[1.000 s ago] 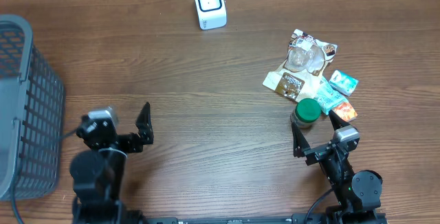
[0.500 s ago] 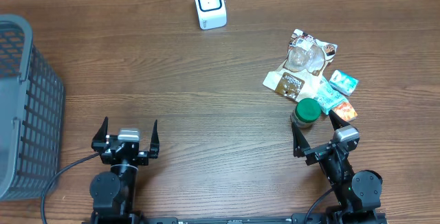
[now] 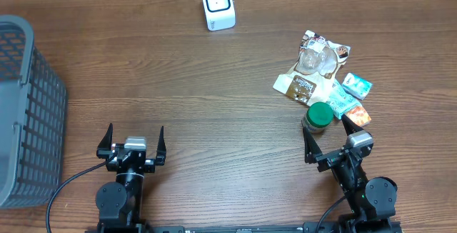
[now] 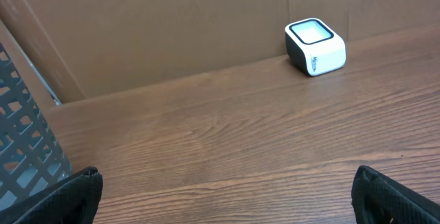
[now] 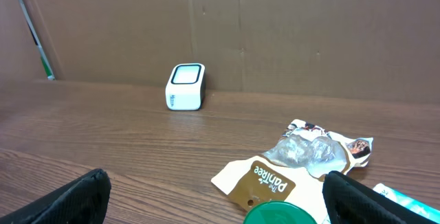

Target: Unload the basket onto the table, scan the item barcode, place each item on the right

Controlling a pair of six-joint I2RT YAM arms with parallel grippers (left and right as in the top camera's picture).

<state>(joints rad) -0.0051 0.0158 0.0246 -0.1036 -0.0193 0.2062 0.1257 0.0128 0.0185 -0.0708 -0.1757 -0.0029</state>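
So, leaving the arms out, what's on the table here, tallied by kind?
Scanner: 1
Basket: 1
Green-lidded jar: 1
Packets: 4 (beige pouch, upper teal packet, lower teal packet, orange packet); they overlap, so there may be more
Total: 7

A robotics test bench dressed as a shop checkout: a white barcode scanner (image 3: 218, 5) stands at the far edge of a wood-grain table (image 3: 214, 83). A grey mesh shopping basket (image 3: 28, 104) sits at one side, and packaged snacks (image 3: 318, 72) and a green-lidded jar (image 3: 318, 115) lie at the other. Plain cardboard sheeting (image 4: 172, 25) forms the back wall. The left arm (image 3: 118, 197), trailing a black cable (image 3: 68, 183), and the right arm (image 3: 375, 194) are mounted at the near edge.
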